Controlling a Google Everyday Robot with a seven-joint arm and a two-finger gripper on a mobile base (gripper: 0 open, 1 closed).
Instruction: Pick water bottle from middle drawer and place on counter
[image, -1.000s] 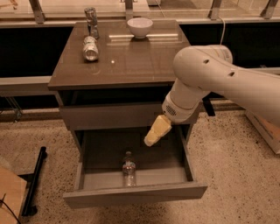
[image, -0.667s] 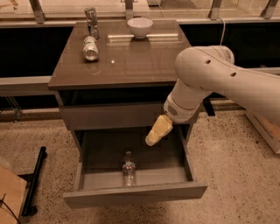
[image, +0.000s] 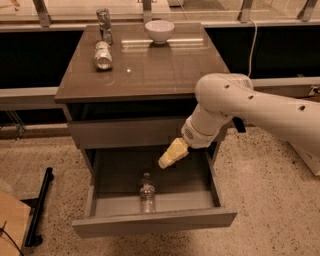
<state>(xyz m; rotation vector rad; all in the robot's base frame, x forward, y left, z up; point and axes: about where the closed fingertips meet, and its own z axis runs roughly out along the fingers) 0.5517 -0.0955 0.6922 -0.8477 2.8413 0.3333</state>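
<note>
The water bottle (image: 147, 192) lies on the floor of the open middle drawer (image: 200, 217), near its front, cap pointing to the back. My gripper (image: 167, 157), with pale yellow fingers, hangs over the drawer's back right part, above and to the right of the bottle, not touching it. The white arm comes in from the right. The counter (image: 155, 67) is the glossy grey-brown top above the drawers.
On the counter, a silver can (image: 103, 55) lies at the back left, a tall clear glass-like object (image: 104, 22) stands behind it, and a white bowl (image: 159, 30) sits at the back middle. A closed drawer front (image: 120, 132) is above the open drawer. A black bar (image: 39, 207) lies on the floor at left.
The arm and gripper have moved lower, turning slightly. The bottle lies where it was.
</note>
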